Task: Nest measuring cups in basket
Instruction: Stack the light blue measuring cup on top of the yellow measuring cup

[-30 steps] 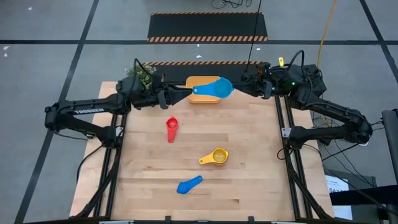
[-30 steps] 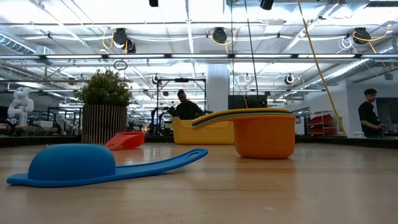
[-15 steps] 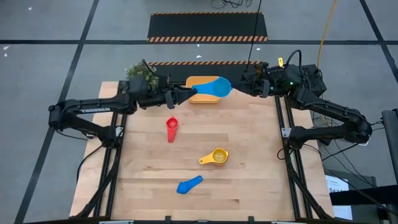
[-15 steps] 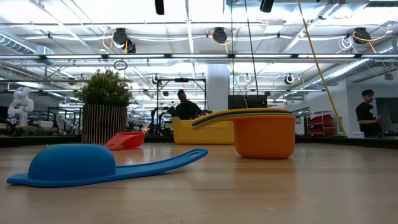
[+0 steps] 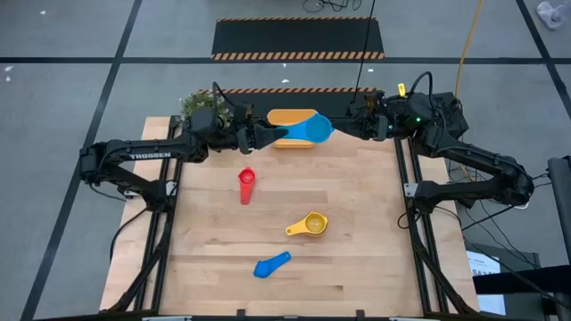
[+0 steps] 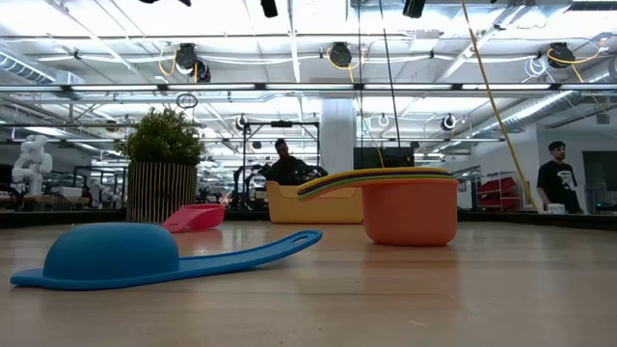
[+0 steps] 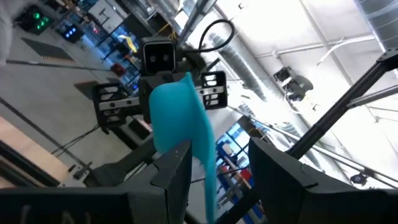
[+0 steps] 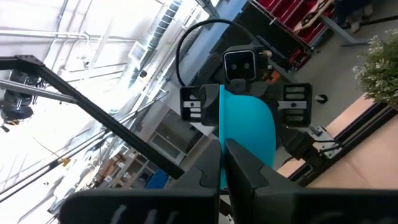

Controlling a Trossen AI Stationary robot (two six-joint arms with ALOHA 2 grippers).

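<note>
High view shows the left hand [image 5: 265, 135] part open around the flat handle of a light blue plastic measuring cup [image 5: 308, 131], carried in the air over the shallow orange-yellow plastic basket [image 5: 287, 117] at the table's [image 5: 357, 250] twelve o'clock edge; the cup's bowl points toward three o'clock from that hand. The right hand [image 5: 350, 125], fingers pressed together, holds the cup by the bowl's three o'clock rim, facing the left one across the cup. In the left wrist view the blue handle runs between the two dark fingers [image 7: 176, 173]. A small red plastic measuring cup [image 5: 246, 185] lies on the table at about six o'clock from the left hand, well apart. Farther toward six o'clock stands a nested stack of cups with a yellow one on top [image 5: 309, 224], and nearest the six o'clock edge a dark blue cup [image 5: 270, 265] lies upside down. A small potted green plant [image 5: 198, 105] stands at the eleven o'clock corner.
</note>
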